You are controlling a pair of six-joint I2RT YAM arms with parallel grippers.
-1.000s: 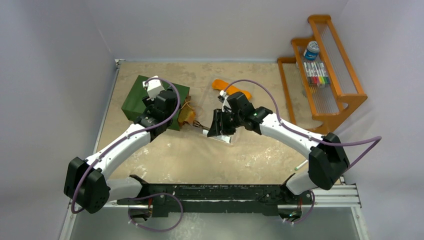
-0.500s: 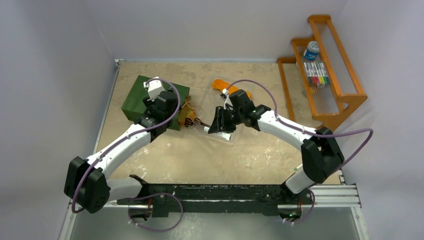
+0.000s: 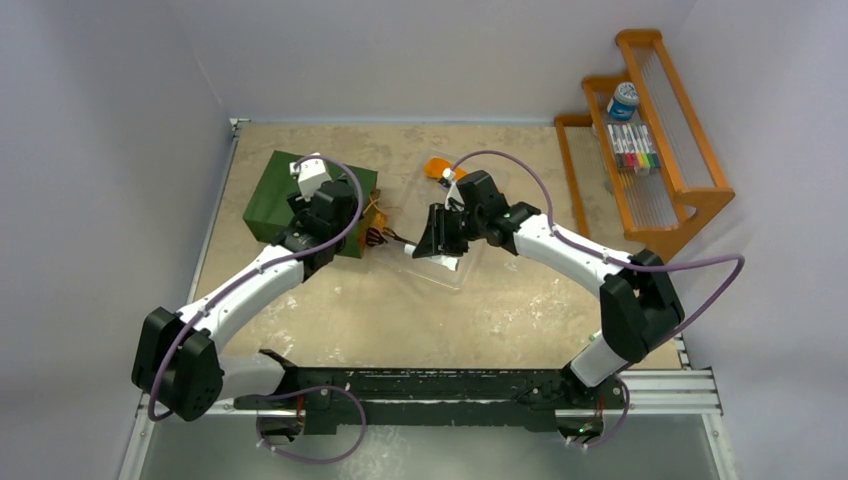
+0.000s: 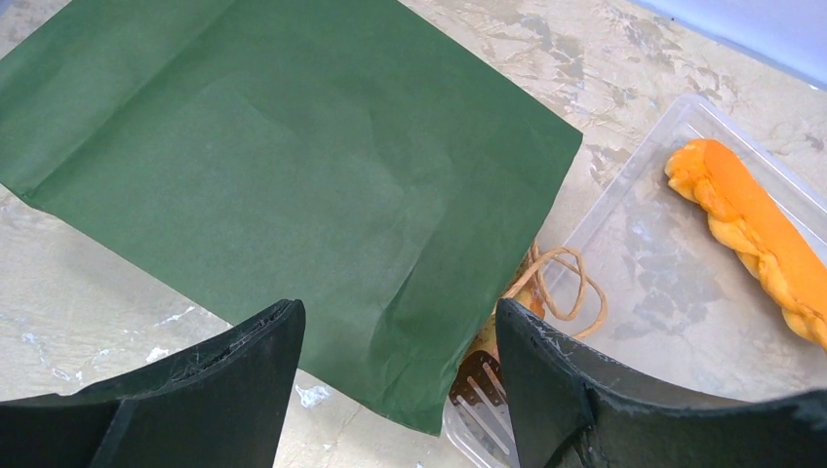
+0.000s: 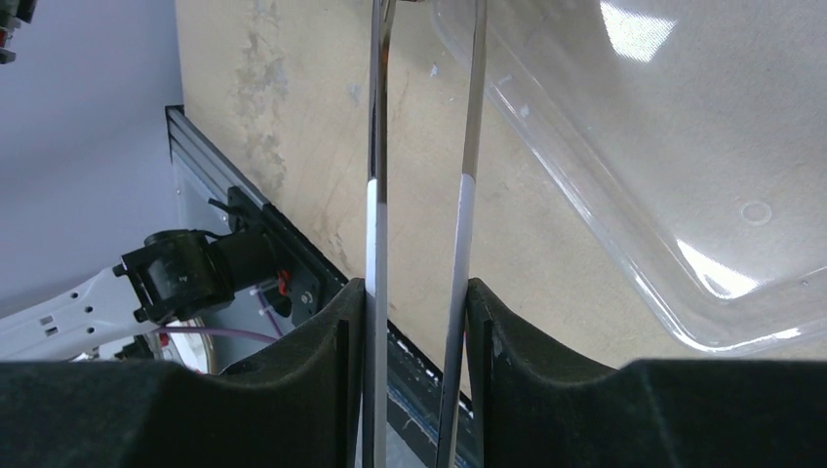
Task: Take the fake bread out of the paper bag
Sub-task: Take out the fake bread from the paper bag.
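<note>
Left fingers spread over the bag, right fingers clamped on tongs

The left gripper (image 4: pixel 395 327) stands wide with nothing between its fingers. The dark green paper bag (image 4: pixel 273 156) lies flat just below and ahead of them, with its string handles (image 4: pixel 571 283) at the mouth. Ahead of the fingers and off to the side, a twisted orange loaf of fake bread (image 4: pixel 751 229) rests in the clear tray (image 4: pixel 673 302). The right gripper (image 5: pixel 419 302) squeezes both arms of the metal tongs (image 5: pixel 375 146), which run forward from its fingers. Their tips seem to reach the bag's mouth.
</note>
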